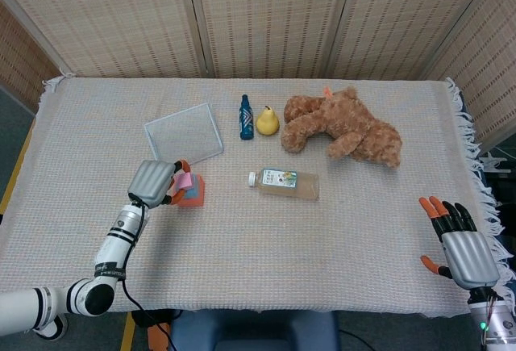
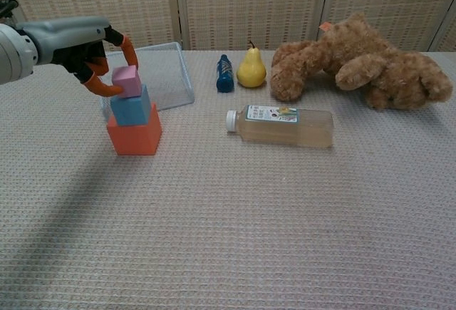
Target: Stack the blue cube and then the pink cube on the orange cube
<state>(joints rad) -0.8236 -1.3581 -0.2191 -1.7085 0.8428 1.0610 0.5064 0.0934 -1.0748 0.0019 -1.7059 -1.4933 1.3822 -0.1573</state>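
Three matte cubes sitting stacked: pink cube [image 2: 126,80] topping blue cube [image 2: 131,108], orange cube [image 2: 134,137]; I'm seeing left robot hand [image 2: 89,50] pinching pink, right robot hand [image 1: 456,243] hanging spread.

In the head view, the left robot hand [image 1: 153,182] partly hides the blue cube [image 2: 130,109].

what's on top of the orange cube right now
The blue cube sits on the orange cube, and the pink cube is on top, pinched by the left robot hand. Whether the pink cube fully rests there is unclear.
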